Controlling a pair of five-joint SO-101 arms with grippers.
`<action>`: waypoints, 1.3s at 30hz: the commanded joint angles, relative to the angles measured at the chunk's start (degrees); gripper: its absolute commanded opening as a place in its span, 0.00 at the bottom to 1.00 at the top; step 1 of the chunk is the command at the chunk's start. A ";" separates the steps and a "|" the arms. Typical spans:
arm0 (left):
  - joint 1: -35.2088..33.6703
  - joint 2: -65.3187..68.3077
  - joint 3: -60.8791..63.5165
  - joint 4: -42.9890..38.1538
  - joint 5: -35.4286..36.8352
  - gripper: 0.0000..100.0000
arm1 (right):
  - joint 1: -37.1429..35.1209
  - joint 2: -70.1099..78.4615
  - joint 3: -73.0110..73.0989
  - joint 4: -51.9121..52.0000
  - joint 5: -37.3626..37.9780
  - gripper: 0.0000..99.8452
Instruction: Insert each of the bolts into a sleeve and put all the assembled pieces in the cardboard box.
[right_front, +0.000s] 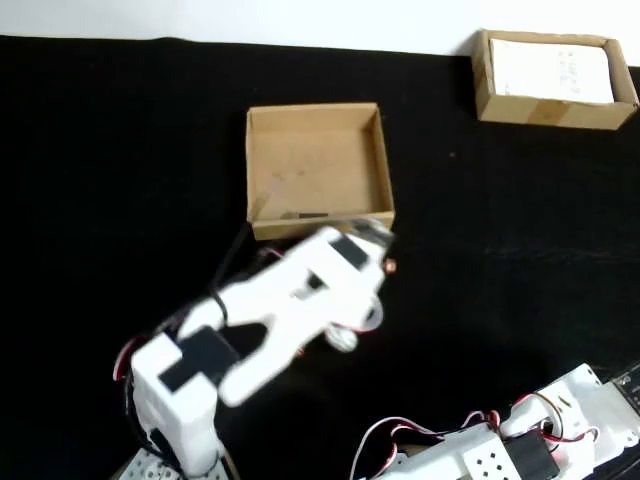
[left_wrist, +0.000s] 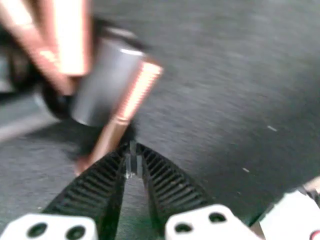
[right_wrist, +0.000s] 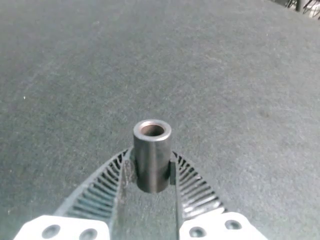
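Currently R pincer (right_wrist: 150, 164) grips sleeve (right_wrist: 151, 147); L pincer (left_wrist: 131, 162) closed, near bolt (left_wrist: 134, 97).

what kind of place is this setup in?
Probably a tabletop robotics test bench, not a production line: a black-covered table, one white arm and a second arm with exposed wiring, an open cardboard box plus a second box, and a metal sleeve gripped in the right hand.

Even soft light, faint shadows, bright sheen on copper bolt (left_wrist: 141, 84)
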 joint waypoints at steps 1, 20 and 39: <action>-6.55 0.84 -1.27 -0.35 -0.44 0.01 | -2.42 -0.92 -4.53 -1.19 0.44 0.01; -15.16 -13.41 -10.42 13.19 3.69 0.01 | -15.52 -0.92 -5.41 -1.10 0.00 0.01; -18.51 -0.40 -8.84 15.38 17.32 0.01 | -22.81 -0.92 -10.95 -0.92 0.35 0.01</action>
